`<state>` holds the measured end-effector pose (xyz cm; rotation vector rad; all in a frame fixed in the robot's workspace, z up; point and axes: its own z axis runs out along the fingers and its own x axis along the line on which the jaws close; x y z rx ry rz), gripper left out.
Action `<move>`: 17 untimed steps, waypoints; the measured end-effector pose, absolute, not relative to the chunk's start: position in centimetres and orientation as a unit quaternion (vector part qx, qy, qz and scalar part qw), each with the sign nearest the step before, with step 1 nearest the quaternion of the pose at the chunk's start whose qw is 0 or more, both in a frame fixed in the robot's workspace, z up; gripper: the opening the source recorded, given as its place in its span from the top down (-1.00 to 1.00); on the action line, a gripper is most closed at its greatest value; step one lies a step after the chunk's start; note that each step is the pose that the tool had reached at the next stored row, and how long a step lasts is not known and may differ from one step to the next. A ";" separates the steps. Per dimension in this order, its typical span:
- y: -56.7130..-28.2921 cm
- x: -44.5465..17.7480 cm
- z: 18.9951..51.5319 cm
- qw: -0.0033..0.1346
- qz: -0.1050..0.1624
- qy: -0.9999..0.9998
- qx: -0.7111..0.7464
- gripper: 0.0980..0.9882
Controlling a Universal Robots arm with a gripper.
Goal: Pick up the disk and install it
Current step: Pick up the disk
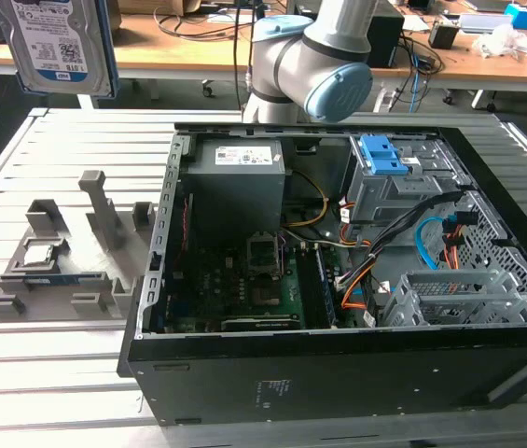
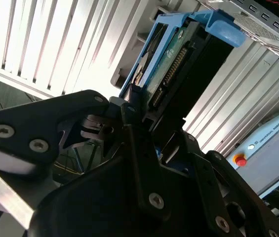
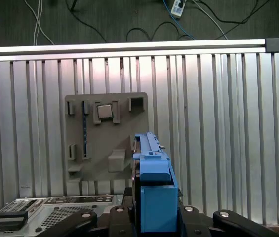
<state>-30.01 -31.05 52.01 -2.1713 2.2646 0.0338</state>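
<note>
Disk hangs high above the slatted aluminium table, label face toward the exterior camera. It is out at ten o'clock from the open computer case and well clear of its rim. In the first wrist view the gripper is clenched on it, with black fingers pressing either side of the blue rails.

Inside the case, the power supply fills eleven o'clock and the motherboard lies at seven. The drive cage with its bright blue latch stands at two, and a second grey metal cage sits at four. Orange and blue cables run between the two cages.

At nine o'clock from the case, just beside its wall, sits the grey fixture tray, with the processor chip seated in a square pocket. The first wrist view looks down past the disk onto that tray, with bare slats on three sides of it.

At twelve o'clock, behind the case, the arm's elbow joint bends, its blue cap facing the exterior camera.
</note>
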 end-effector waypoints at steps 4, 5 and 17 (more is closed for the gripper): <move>-31.0 -29.1 52.0 0.002 0.011 0.722 -0.692 0.40; -31.0 -28.7 52.0 0.002 0.011 0.722 -0.692 0.40; -31.0 -25.4 52.0 0.002 0.011 0.722 -0.692 0.40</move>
